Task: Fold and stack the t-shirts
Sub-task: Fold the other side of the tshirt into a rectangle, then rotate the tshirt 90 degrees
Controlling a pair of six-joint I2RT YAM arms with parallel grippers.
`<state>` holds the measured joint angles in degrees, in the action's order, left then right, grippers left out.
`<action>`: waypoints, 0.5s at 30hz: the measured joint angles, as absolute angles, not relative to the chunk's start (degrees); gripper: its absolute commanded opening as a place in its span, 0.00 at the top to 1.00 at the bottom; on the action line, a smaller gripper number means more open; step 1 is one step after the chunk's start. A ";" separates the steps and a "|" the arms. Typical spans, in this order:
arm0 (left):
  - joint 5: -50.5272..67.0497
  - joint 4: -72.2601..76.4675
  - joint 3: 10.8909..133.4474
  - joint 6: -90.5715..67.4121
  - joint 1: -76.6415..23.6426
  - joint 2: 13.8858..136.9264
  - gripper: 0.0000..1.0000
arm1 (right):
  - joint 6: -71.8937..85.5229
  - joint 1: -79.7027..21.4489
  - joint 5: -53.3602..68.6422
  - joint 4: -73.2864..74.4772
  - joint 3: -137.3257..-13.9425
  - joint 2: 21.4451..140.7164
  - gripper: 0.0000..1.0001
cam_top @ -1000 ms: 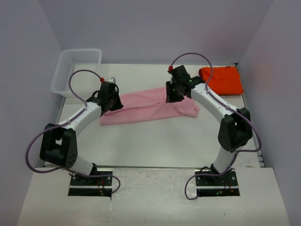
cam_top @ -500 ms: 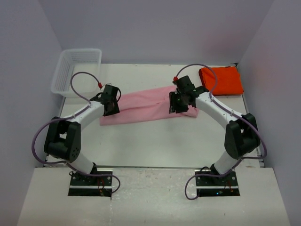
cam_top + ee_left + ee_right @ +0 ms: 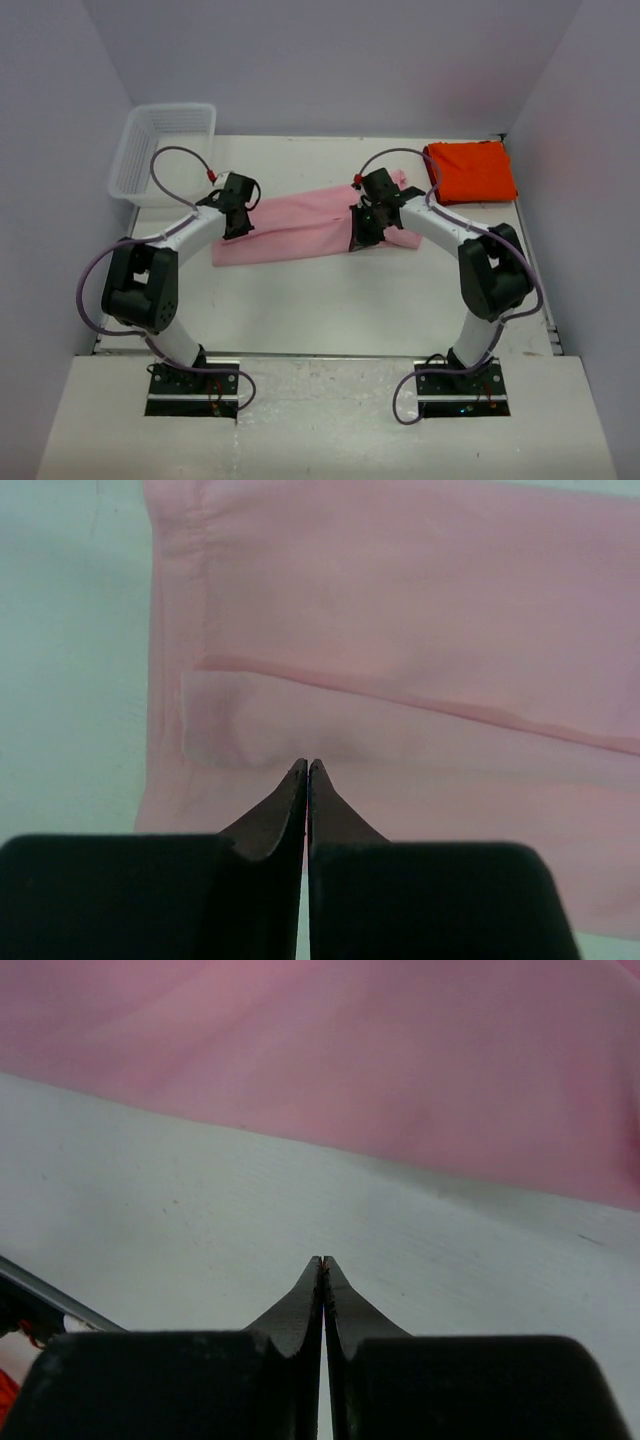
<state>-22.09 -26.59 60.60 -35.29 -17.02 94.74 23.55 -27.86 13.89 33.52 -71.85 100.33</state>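
Flat white counter, filling most of the top view. Carries two white-and-black jointed arms bolted along its 6 o'clock edge, the left arm bowed out toward 9 o'clock, the right arm bowed out toward 3 o'clock, both reaching in toward the middle.

Across the middle, a light pink cloth t-shirt, folded to a long narrow band. Lies flat on the counter and slightly askew, one end toward 8 o'clock, the other rising toward 2 o'clock. Shows a hem and a straight fold line in the left wrist view.

At 10 o'clock, in the far corner, a white plastic mesh basket, rectangular. Stands close to the pink band.

At 1 o'clock, a bright orange-red cloth t-shirt, folded to a squarish pad. Lies flat near the far right corner, just beyond the pink band's 2 o'clock end, with bare counter showing between the two.

Left pincer: closed tight, fingers pressed together, tips held above the pink cloth near its 8 o'clock end, cloth smooth just ahead of them. No layer is pinched.

Right pincer: closed tight, nothing between the fingers. Hangs over bare counter just beside the pink band's near edge.
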 measured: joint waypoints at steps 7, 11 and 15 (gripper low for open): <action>-22.46 -26.06 66.76 -33.76 -16.88 97.97 1.00 | 24.12 -30.48 19.84 32.21 -83.00 112.01 1.00; -22.13 -25.04 70.76 -33.06 -16.27 102.21 1.00 | 24.12 -31.22 20.75 32.12 -89.89 117.10 1.00; -20.38 -24.67 73.36 -31.88 -14.76 107.09 1.00 | 24.16 -31.55 21.65 32.51 -91.83 119.70 1.00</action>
